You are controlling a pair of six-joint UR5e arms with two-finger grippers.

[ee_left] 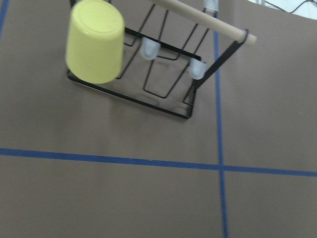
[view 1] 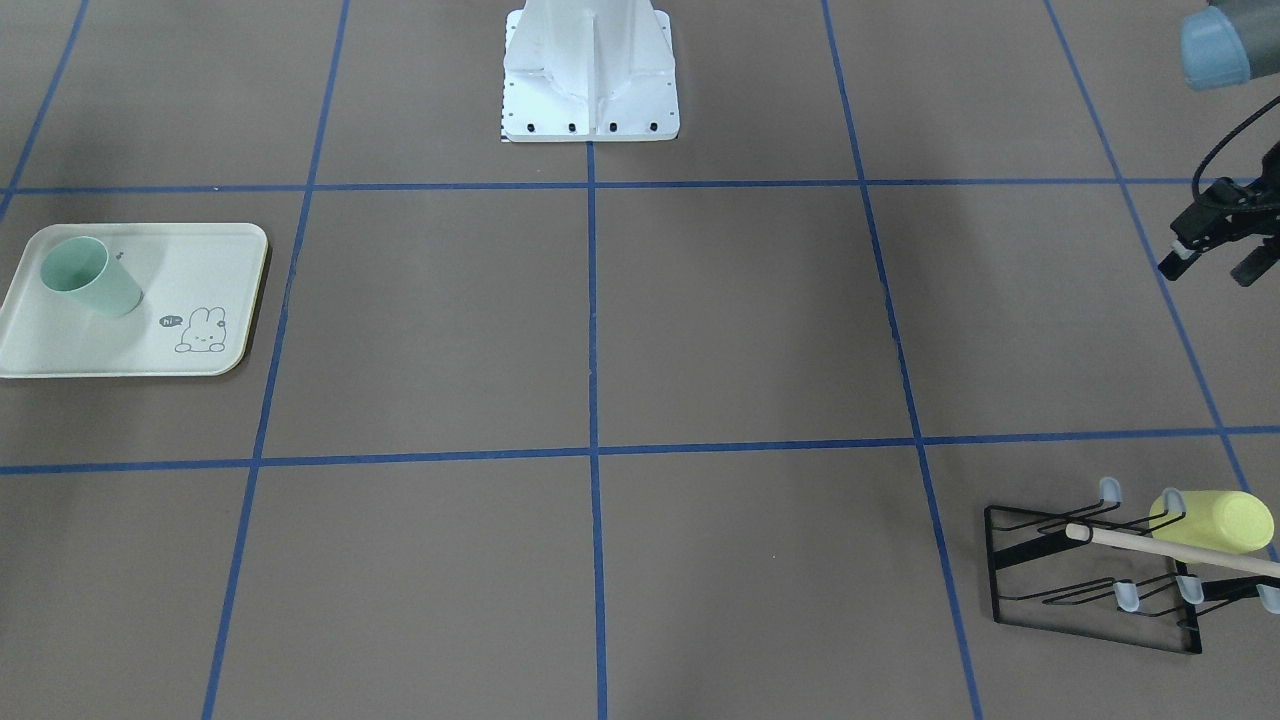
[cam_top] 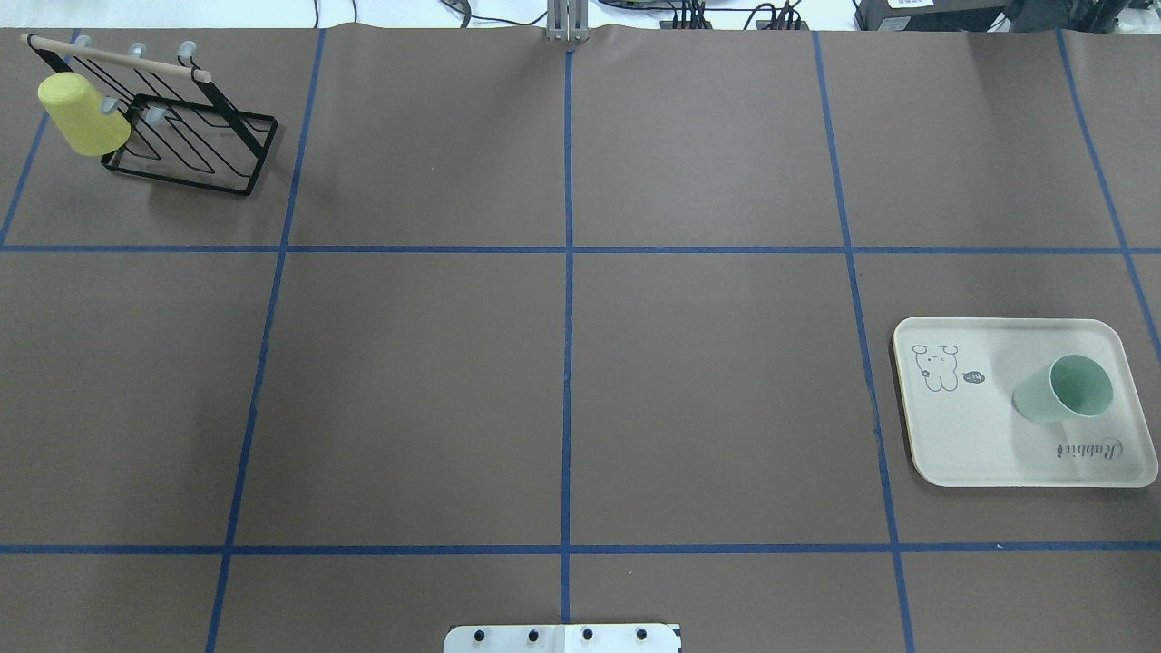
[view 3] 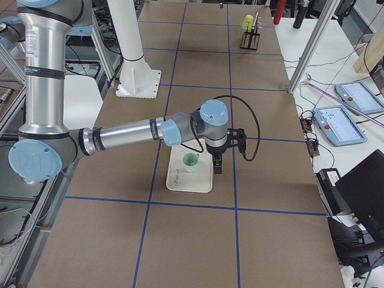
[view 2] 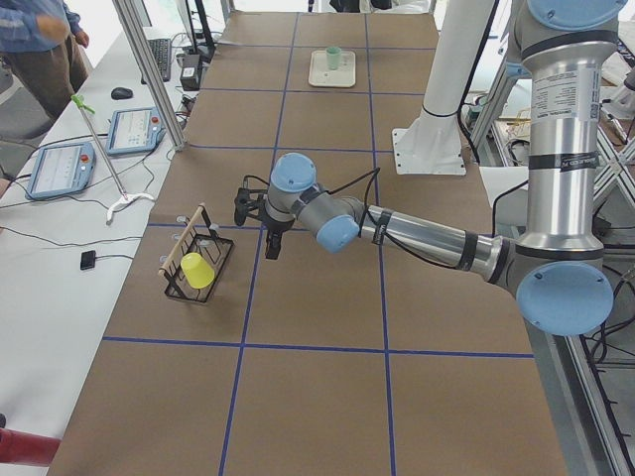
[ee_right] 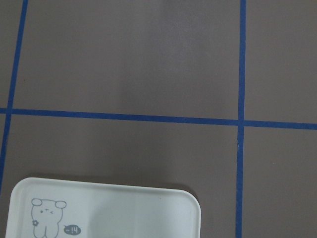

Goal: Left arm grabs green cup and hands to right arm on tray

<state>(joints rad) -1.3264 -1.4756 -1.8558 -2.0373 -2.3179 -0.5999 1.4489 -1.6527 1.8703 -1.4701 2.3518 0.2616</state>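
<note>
Reading the tray [cam_top: 961, 435] first: grey script along one long rim spells "Rabbit", and at the other end a little drawn bunny [cam_top: 936, 367] has a speech bubble saying "hi". Nothing else on the bench [cam_top: 562, 381] carries writing I can read.

The green cup [cam_top: 1063, 388] stands mouth up on that tray, towards the end away from the bunny, beside the script. The tray lies well in from the bench's right edge, about halfway along it.

My left hand [view 1: 1207, 272] hovers above the bench near the far left corner, fingers spread, nothing between them. The front view's border cuts off part of it. Below it in that corner is the black wire rack [cam_top: 195, 150], with a yellow cup [cam_top: 82, 113] hung bottom-out on one prong and a wooden bar [cam_top: 118, 59] across the top.

My right hand [view 3: 216, 165] shows clearly only in the side view from the bench's right end, hanging by the tray's rim just beside the green cup. Its fingers are spread, nothing between them. Its own camera catches only the tray's bunny corner, with the cup out of frame.
</note>
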